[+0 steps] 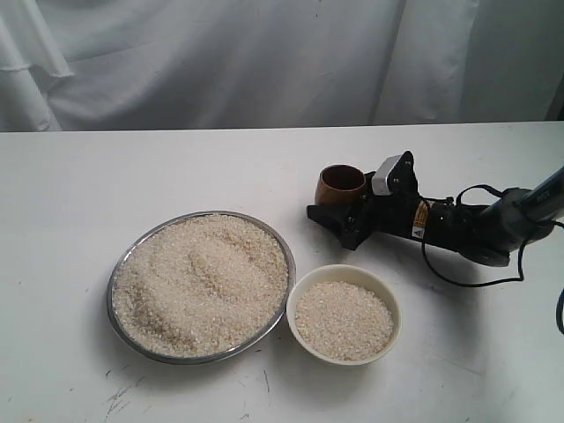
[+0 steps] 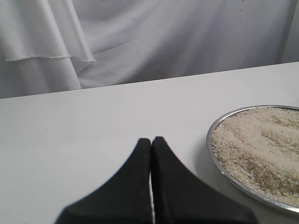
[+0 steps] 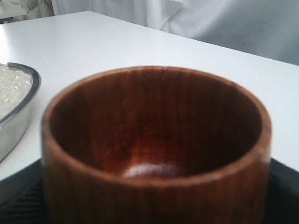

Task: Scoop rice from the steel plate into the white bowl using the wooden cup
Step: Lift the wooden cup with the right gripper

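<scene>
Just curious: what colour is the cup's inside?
The wooden cup is dark reddish-brown inside; right wrist view.

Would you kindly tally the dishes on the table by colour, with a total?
Silver, wide round steel plate: 1
Cream-white, small round bowl: 1
Orange-brown, small wooden cup: 1
Total: 3

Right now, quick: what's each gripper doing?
Left gripper: jaws shut, holding nothing.
Right gripper: jaws closed on the wooden cup, holding it.

No legible text or labels.
</scene>
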